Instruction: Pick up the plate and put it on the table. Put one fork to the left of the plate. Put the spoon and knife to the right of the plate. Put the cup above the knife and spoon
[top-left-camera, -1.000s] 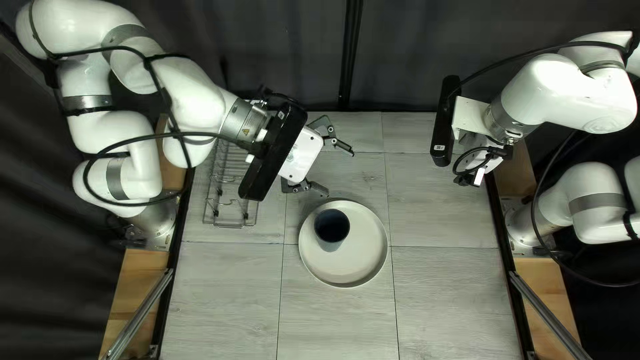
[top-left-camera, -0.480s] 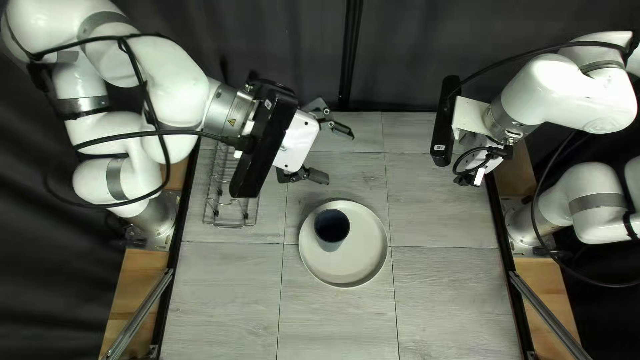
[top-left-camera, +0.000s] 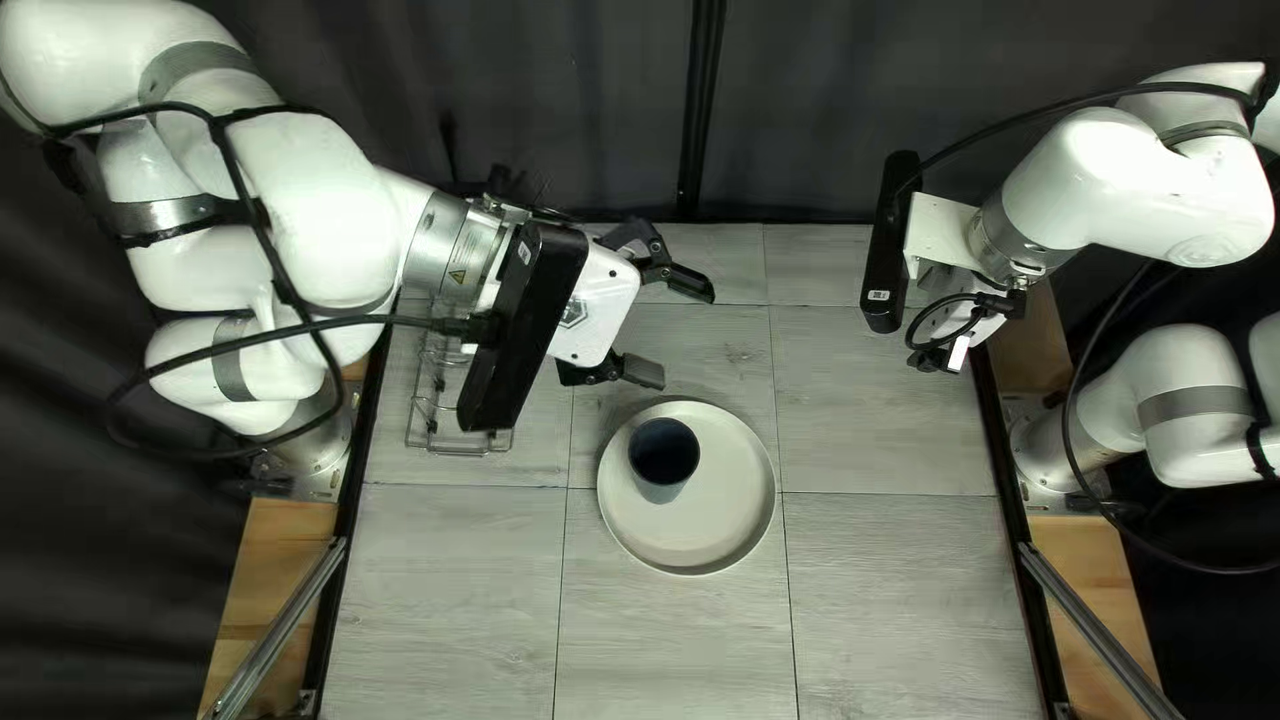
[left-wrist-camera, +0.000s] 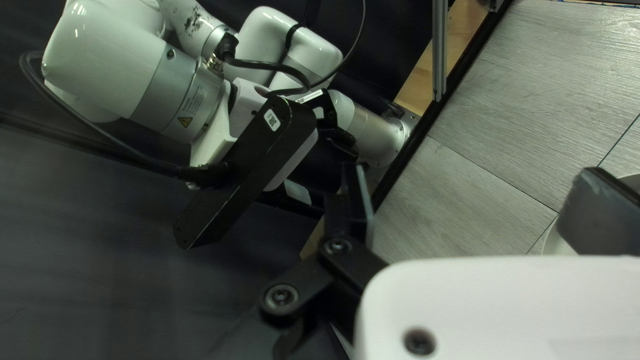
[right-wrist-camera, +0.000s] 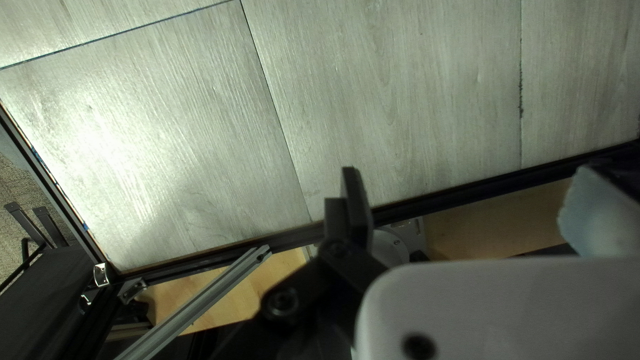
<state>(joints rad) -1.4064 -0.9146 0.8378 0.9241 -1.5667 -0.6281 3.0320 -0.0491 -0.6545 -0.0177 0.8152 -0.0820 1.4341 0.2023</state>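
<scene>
On my left arm [top-left-camera: 320, 207] I see a yellow warning sticker [top-left-camera: 458, 276], its print too small. That arm reaches in at a slant, the left gripper [top-left-camera: 667, 327] beyond the plate [top-left-camera: 720, 520], its fingers spread. My right gripper [top-left-camera: 950, 358], well right of the plate, has its fingers apart. The cup [top-left-camera: 663, 454] stands on the plate; the rack [top-left-camera: 460, 443], left of it, is partly hidden.

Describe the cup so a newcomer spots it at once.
Find the grey table in the top left view. Near its middle sits a round off-white plate. The cup stands on it: dark-mouthed and narrow, unlike the wide, pale, shallow plate.
</scene>
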